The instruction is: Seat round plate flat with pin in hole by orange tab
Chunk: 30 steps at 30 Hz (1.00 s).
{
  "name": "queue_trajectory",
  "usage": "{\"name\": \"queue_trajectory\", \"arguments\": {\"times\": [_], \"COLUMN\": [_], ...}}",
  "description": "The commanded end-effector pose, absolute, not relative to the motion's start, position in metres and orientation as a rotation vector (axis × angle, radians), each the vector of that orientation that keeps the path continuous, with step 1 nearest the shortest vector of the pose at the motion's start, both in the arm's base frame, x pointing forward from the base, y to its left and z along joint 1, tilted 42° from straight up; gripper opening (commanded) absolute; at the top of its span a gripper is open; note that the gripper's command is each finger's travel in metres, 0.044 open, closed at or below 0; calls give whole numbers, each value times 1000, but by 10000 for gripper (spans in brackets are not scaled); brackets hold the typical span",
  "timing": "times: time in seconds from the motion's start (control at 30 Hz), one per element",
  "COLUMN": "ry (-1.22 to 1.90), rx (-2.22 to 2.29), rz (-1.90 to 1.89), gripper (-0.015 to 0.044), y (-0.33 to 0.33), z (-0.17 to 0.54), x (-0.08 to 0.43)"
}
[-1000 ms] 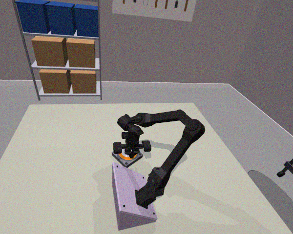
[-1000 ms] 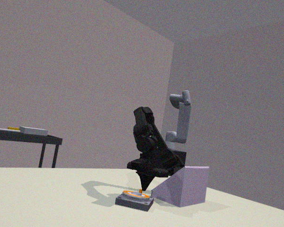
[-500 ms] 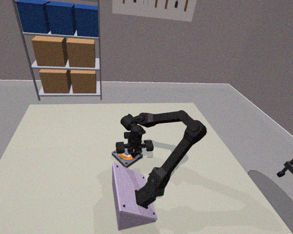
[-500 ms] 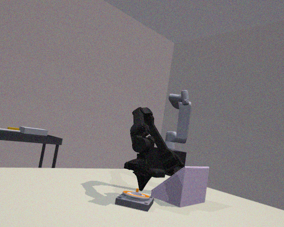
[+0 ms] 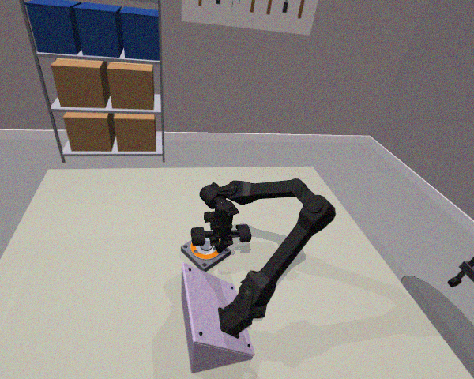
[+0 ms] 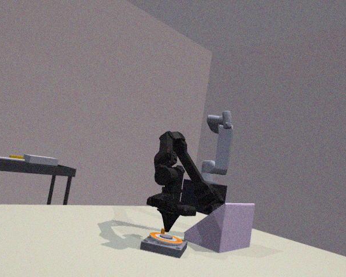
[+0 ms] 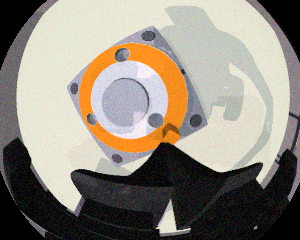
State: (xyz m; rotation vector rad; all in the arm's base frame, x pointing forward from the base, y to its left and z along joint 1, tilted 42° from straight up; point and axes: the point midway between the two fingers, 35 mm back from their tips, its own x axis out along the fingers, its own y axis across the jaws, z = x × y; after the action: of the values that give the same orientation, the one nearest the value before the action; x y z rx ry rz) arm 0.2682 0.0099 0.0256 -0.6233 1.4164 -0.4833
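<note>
Down right beside the plate's [image 7: 138, 99] orange tab [image 7: 169, 132] — the claw [image 7: 165, 152], pinched together on nothing

The black arm [image 5: 294, 228] rises from its mount, bends at the elbow and reaches back down. The claw [image 6: 167, 228] points straight down, fingers pressed together, gripping nothing.

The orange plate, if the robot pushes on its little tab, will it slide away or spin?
Probably spin: the orange plate is round and sits around a center post, so sliding away looks unlikely. It looks stiff and thin, so it likely won't bend. The shut tool is right by the tab, a small edge to catch, so it might slip off.
</note>
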Motion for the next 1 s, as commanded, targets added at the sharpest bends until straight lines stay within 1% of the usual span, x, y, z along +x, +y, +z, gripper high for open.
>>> {"name": "queue_trajectory", "arguments": {"times": [0.0, 0.97], "ry": [1409, 1407], "rx": [-622, -621], "rz": [-489, -489], "gripper": [0, 0], "y": [7, 6], "z": [31, 42], "x": [275, 304]}}
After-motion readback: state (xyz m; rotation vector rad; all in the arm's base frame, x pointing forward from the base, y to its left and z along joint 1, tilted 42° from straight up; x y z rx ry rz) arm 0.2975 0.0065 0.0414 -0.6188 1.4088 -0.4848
